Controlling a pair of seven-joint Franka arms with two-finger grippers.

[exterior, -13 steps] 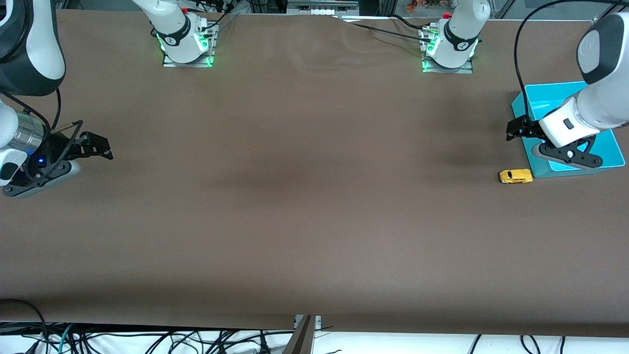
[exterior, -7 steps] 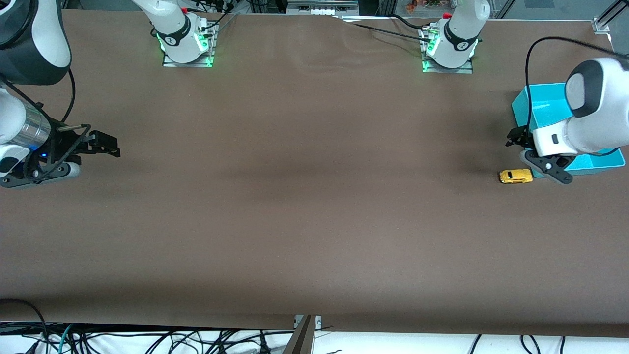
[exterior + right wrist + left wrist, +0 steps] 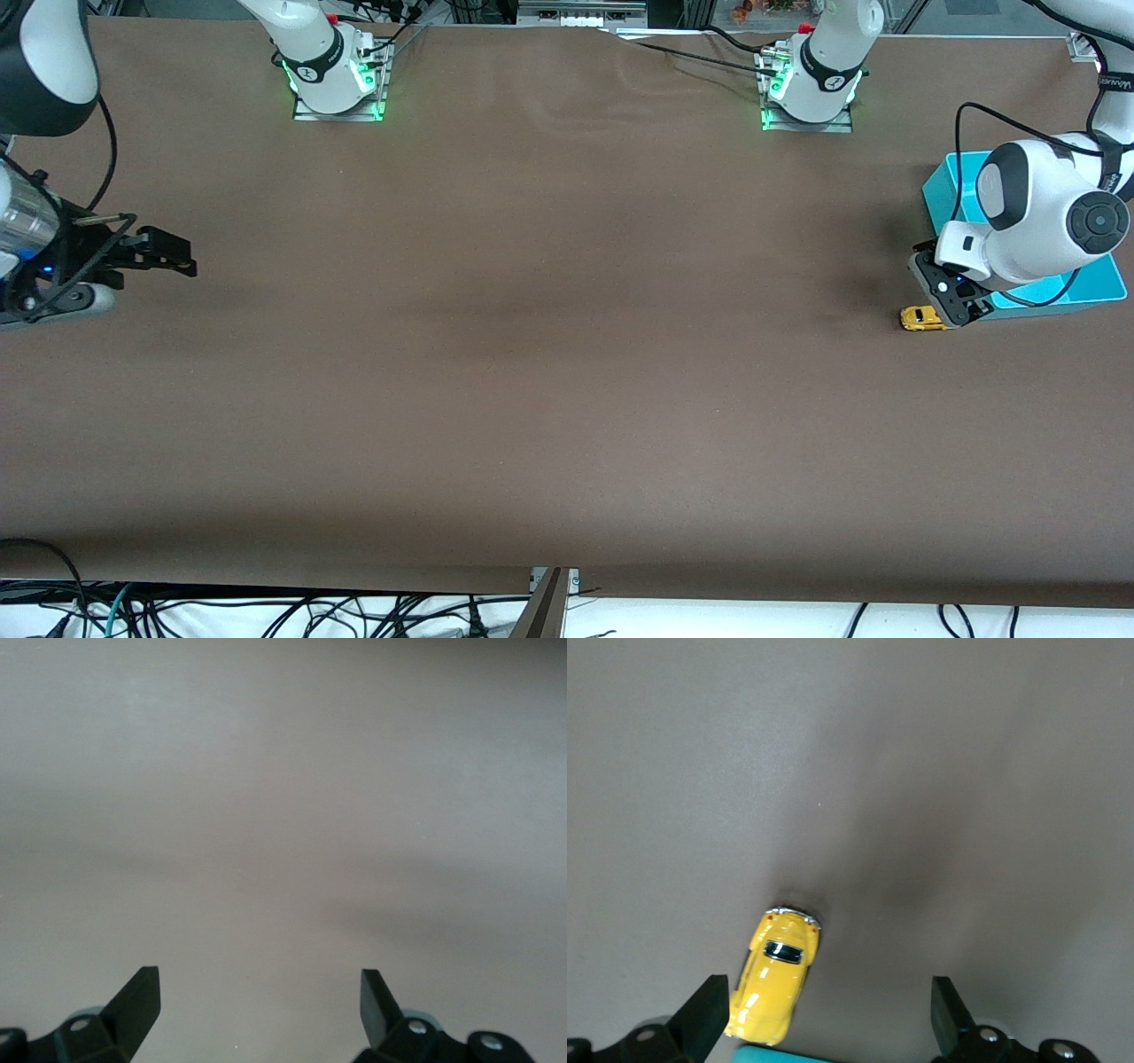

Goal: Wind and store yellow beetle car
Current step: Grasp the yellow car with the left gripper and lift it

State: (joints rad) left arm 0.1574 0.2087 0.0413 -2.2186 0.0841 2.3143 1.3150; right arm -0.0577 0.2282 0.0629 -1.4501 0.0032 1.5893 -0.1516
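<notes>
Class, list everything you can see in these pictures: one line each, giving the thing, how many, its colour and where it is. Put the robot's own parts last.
car: one, yellow, on the table at the left arm's end, beside the bin and nearer the front camera than it.
bin: one, turquoise, on the table at the left arm's end, partly hidden by the left arm.
table: one, brown, bears everything.
cables: many, black, one teal, below the table edge nearest the front camera.
left hand: one, black, open, over the car and the bin's edge.
right hand: one, black, open, over bare table at the right arm's end; this arm is moving.
</notes>
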